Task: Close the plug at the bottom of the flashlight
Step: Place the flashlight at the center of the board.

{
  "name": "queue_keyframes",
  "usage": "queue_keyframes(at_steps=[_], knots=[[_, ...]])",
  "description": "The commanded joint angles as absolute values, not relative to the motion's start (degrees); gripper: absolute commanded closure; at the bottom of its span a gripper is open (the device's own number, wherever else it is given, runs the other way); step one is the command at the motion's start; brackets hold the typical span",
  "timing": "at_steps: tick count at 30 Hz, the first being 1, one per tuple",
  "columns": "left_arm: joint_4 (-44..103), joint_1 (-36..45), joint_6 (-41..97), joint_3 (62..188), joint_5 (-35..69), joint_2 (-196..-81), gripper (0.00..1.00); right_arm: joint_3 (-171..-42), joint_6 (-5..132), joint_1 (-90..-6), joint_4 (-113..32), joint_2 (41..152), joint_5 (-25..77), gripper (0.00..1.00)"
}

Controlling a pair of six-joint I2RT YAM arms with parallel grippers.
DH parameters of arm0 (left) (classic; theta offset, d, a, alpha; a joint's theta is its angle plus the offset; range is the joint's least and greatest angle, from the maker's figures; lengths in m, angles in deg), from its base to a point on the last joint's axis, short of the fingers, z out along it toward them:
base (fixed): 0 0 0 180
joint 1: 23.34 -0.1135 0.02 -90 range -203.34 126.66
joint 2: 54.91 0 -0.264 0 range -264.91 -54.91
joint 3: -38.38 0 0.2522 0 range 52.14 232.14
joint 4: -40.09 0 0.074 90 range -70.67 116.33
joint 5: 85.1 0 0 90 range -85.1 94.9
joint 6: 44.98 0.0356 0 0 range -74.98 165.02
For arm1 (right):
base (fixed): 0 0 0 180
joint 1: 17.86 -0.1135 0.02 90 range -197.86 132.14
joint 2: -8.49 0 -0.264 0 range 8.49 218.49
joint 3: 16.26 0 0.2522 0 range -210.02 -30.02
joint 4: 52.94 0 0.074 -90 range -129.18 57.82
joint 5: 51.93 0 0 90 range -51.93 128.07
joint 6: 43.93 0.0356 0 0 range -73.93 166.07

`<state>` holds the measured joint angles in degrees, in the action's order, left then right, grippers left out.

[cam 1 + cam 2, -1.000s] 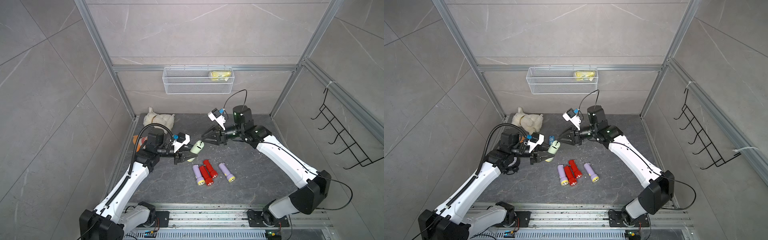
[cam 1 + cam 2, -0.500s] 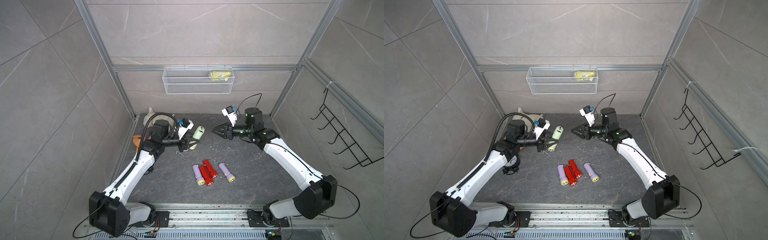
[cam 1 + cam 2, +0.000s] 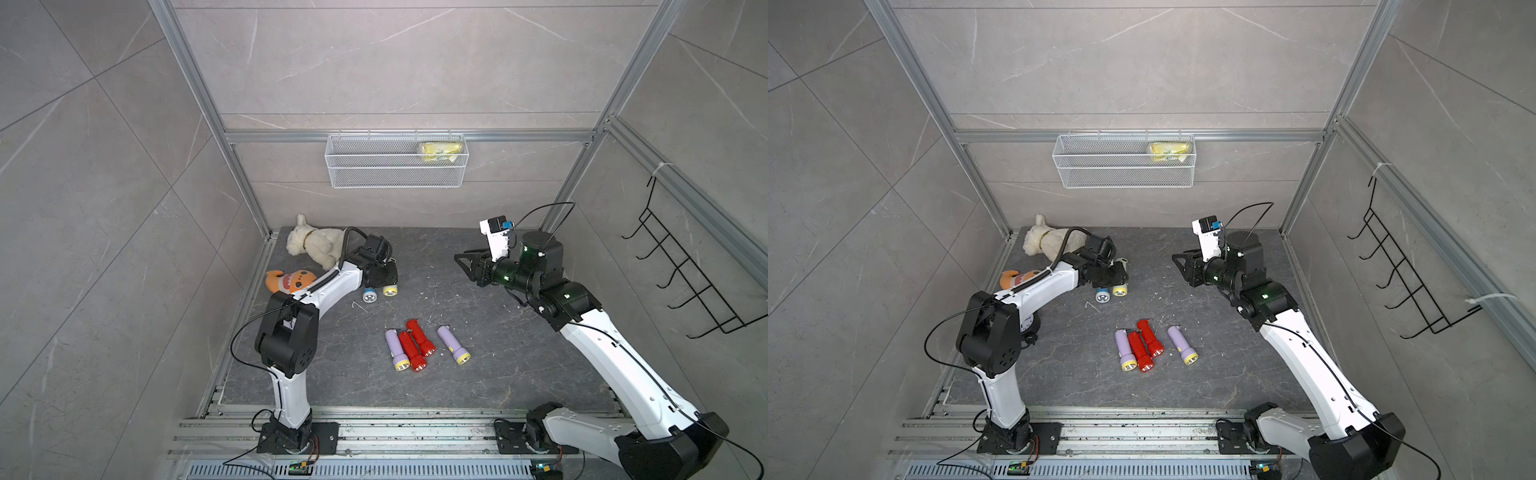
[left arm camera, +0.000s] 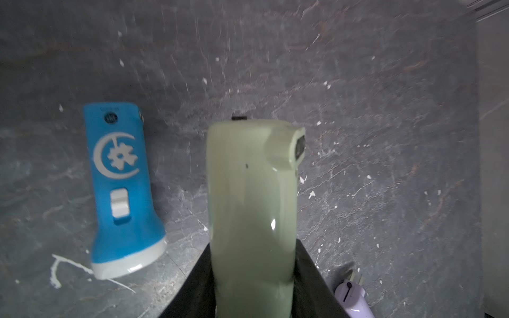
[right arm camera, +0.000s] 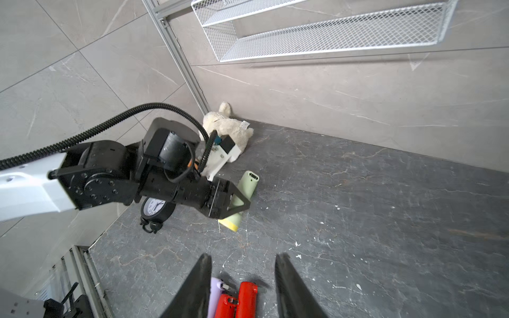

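- Left claw [image 5: 238,203]: clamped nearly shut around the pale green flashlight [image 4: 252,192], gripping near the head end, tail end pointing away from the wrist.
- Flashlight location: low over the counter [image 3: 519,365], toward the far left corner, just beside a blue flashlight [image 4: 121,179]. Resting or hovering: cannot tell.
- Right claw [image 5: 242,256]: partly open, empty, raised toward the far right corner, well apart from the flashlight.
- Plug [image 4: 298,146]: probably the dark recess on a bump at the tail. Closed or not: cannot tell.
- Risk 1: twisting or sliding of the glossy body inside the grip under a push on the plug. Cause: smooth shell, grip far from the tail.
- Risk 2: knocking the blue flashlight during any reorientation. Cause: close neighbour.
- Risk 3: off-centre press by the right claw on a small target, levering the flashlight out of the hold.
- Risk 4: jamming the tail against the counter if working this low. Better lifted clear first.
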<state>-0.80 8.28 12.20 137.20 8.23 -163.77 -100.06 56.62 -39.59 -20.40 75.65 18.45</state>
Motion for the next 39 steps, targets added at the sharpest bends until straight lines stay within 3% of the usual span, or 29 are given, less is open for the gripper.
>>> queue_keyframes(at_steps=[1,7,24,33,36,39], knots=[[-4.3,11.1,5.9,140.5,1.9,-166.1,1.00,-99.1,56.9,-39.8,-19.2,75.4,19.5,0.59],[-5.8,10.8,3.5,141.0,-2.8,-169.3,1.00,-98.5,57.9,-39.8,-19.7,74.2,18.3,0.60],[-4.3,7.6,4.1,147.3,0.7,-178.2,0.96,-98.4,57.7,-39.9,-19.4,75.6,17.9,0.60],[-6.5,7.2,4.4,149.0,0.0,-179.4,0.48,-98.0,57.4,-39.8,-19.8,75.4,18.2,0.59],[-6.5,7.2,5.2,148.7,-0.2,-178.5,0.40,-97.9,57.5,-39.8,-19.9,75.9,18.1,0.59],[-6.9,7.2,5.5,148.6,0.2,-177.8,0.40,-97.8,57.6,-39.7,-20.0,76.1,17.9,0.60]])
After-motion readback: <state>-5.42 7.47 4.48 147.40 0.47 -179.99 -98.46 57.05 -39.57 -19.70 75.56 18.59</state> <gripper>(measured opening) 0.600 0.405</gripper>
